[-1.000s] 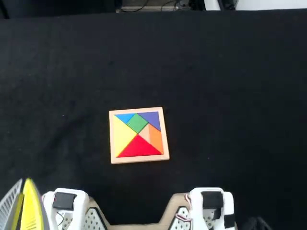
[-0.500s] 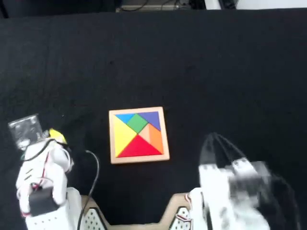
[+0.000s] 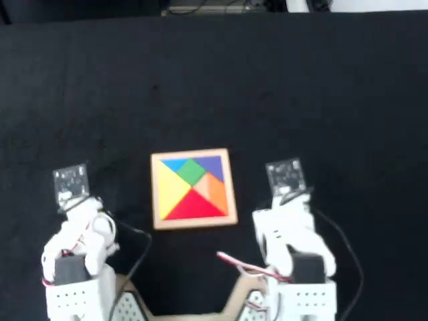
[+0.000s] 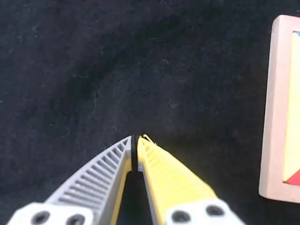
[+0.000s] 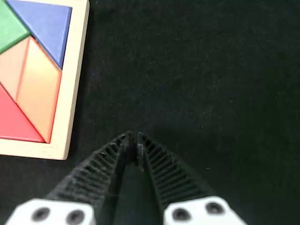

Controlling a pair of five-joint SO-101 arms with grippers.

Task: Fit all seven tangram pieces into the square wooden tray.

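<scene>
- The left gripper [image 4: 136, 140], with one grey finger and one yellow, is pressing its tips together on nothing, hanging over black cloth.
- The right gripper [image 5: 133, 137], with both fingers black, is doing the same, tips pressed together and nothing pinched.
- Both arms are standing at the near edge of the table [image 3: 301, 87], the left arm [image 3: 77, 234] toward the near left corner and the right arm [image 3: 291, 227] right of centre.
- A black cable [image 3: 137, 234] is looping beside the left arm, and red and white wires [image 3: 234, 262] are trailing from the right arm's base.
- Bare cloth is lying between each gripper and the wooden tray [image 3: 158, 194].
- The tray is lying flat near the middle of the table, toward the near edge, its pale rim framing all seven pieces, which are filling the square.
- The pieces are a blue triangle [image 3: 172, 164], green square [image 3: 192, 171], purple triangle [image 3: 212, 164], yellow triangle [image 3: 168, 190], red triangle [image 3: 194, 206], orange parallelogram [image 3: 217, 190] and small peach triangle [image 3: 202, 184].
- The tray is sitting between the two grippers, apart from each: its left rim [image 4: 276, 117] is facing the left gripper and its right rim [image 5: 75, 93] the right one.
</scene>
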